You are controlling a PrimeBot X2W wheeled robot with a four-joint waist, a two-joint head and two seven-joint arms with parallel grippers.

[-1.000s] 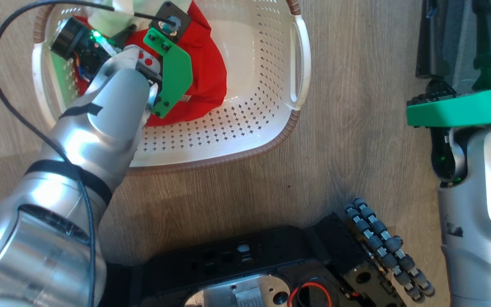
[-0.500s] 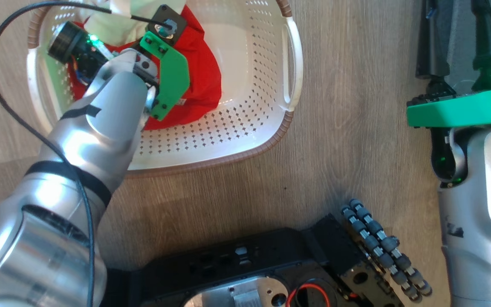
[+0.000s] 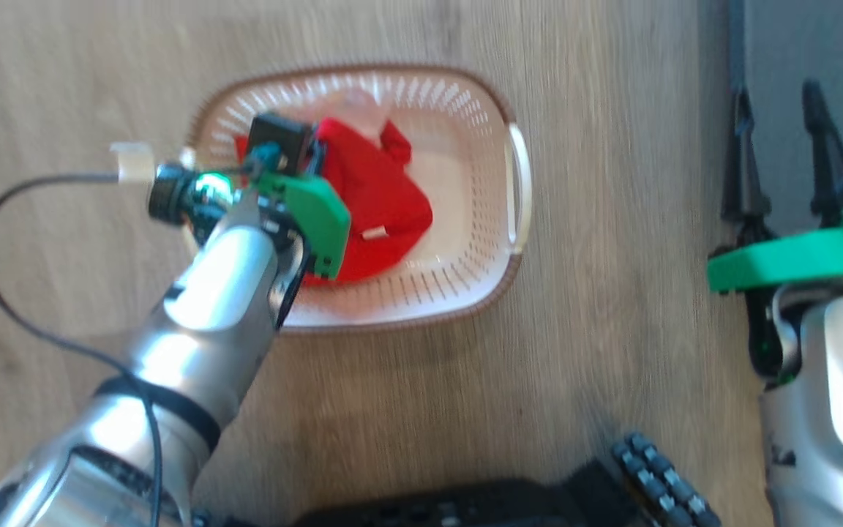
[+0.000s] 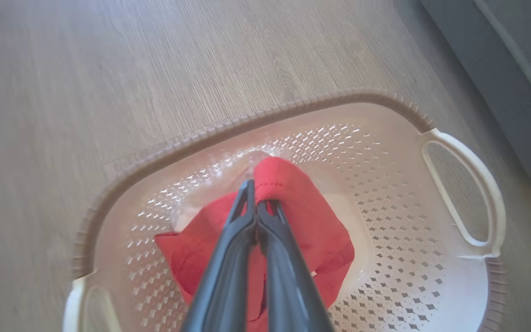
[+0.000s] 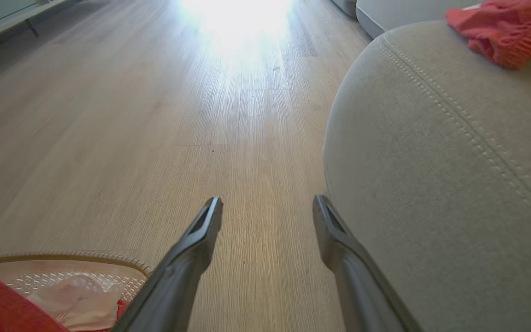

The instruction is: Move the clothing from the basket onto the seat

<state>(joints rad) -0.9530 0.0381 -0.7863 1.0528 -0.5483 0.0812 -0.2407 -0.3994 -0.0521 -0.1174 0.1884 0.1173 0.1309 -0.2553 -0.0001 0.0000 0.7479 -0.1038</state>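
Head view, from above: one basket (image 3: 407,315) on the wooden floor (image 3: 612,219), centre frame, with red clothing (image 3: 377,183) heaped in its left half, and the left arm's wrist covers whatever grip is under it. The left wrist view gives the grip: the left end effector (image 4: 258,198) has its fingers pressed narrow together, pinching a fold of the red clothing (image 4: 311,216) over the basket (image 4: 247,124), with two white handles on show, one at right and one at lower left. On the right wrist view, the right end effector (image 5: 265,203) is spread wide, holding nothing, floor between its fingers and the grey seat (image 5: 431,161) just beside its right finger. This view adds a red piece (image 5: 500,32) lying on top of the seat, upper right corner. At lower left, the basket (image 5: 62,256) holds a pale cloth (image 5: 76,299) beside the red. Count: one basket, one seat, one red bundle in the basket, one red piece on the seat, one pale cloth; how many garments make up the bundle I cannot tell.
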